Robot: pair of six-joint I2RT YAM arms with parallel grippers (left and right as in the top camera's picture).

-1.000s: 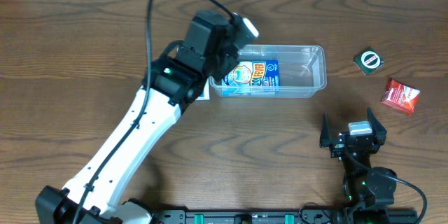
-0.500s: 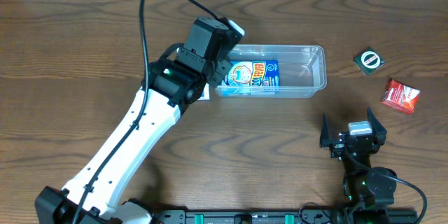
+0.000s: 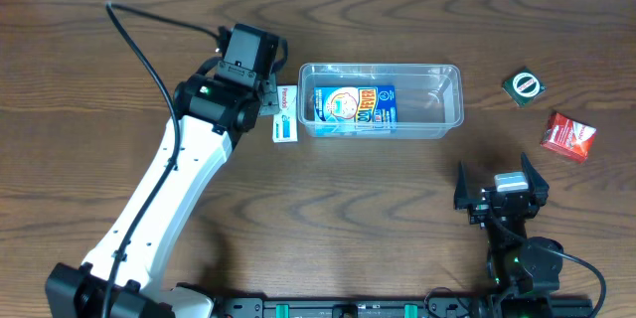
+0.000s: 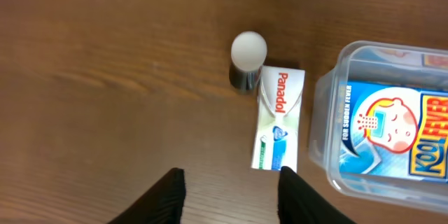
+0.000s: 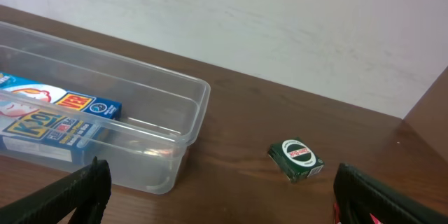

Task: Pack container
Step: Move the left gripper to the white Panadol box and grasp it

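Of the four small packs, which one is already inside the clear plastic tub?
The blue KoolFever box, lying flat in the clear rectangular tub; the white Panadol box, small green box and red packet lie outside it.

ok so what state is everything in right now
container: open-topped, one box inside
KoolFever box: flat in the container
Panadol box: flat on the table, outside the container
white-capped cylinder: upright beside the Panadol box
green box: on the table, unpacked
red box: on the table, unpacked
left gripper: open, empty
right gripper: open, empty
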